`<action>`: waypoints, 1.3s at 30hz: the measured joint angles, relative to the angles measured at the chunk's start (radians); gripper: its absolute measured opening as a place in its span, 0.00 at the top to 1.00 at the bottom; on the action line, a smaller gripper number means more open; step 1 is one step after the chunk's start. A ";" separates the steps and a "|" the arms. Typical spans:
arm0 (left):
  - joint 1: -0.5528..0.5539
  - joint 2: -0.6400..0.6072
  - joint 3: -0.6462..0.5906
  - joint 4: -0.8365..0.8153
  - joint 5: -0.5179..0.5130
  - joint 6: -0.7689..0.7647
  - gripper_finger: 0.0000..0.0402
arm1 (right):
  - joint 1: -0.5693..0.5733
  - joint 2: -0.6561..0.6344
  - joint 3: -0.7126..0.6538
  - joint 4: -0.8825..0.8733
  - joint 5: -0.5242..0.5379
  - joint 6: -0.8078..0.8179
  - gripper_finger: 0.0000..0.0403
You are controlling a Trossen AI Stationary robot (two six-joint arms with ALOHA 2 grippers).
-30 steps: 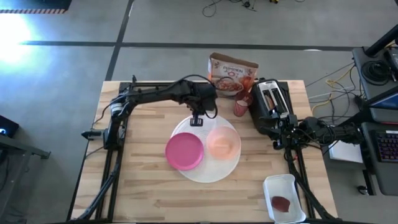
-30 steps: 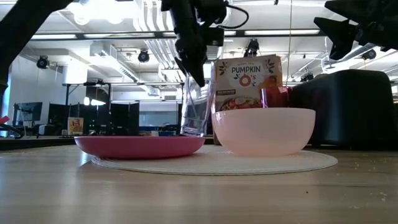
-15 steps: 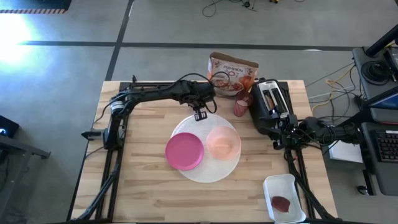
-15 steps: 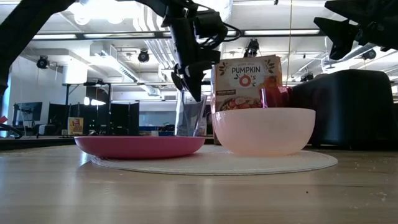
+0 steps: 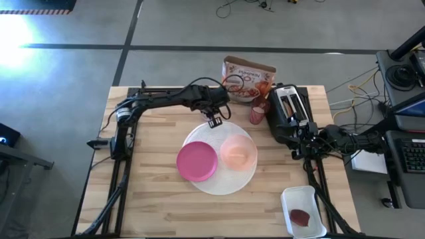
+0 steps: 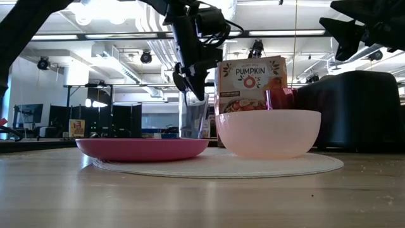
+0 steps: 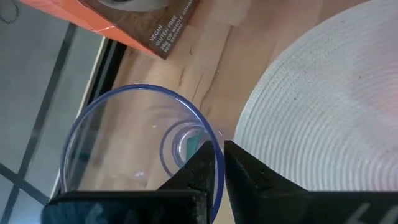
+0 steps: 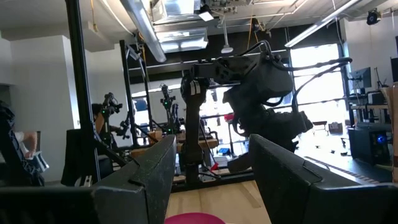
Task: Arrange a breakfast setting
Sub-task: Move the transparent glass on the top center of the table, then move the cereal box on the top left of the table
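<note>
Left wrist view shows the left tool (image 7: 216, 171) pinching the small clear glass (image 7: 134, 152) rim beside the large white round mat (image 7: 323, 124); let go gently, lift straight up.

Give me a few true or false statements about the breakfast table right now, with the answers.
1. The left hand pinches the rim of the glass. True.
2. The glass stands on the plate. False: it stands on the table beside the mat.
3. The bowl sits on the mat. True.
4. The cereal box lies flat on the mat. False: it stands upright at the table's far edge.
5. The right hand holds the pink cup. False: it is open and empty.
</note>
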 joint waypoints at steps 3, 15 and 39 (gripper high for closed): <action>0.002 0.000 -0.012 0.012 0.000 0.002 0.97 | 0.000 0.000 0.000 0.000 0.000 0.000 0.52; 0.003 -0.001 -0.032 0.024 -0.005 0.005 0.97 | 0.000 0.000 0.000 0.000 0.000 0.000 0.52; -0.011 -0.084 -0.034 0.018 0.003 0.018 0.75 | 0.000 0.000 0.000 0.000 0.000 0.000 0.52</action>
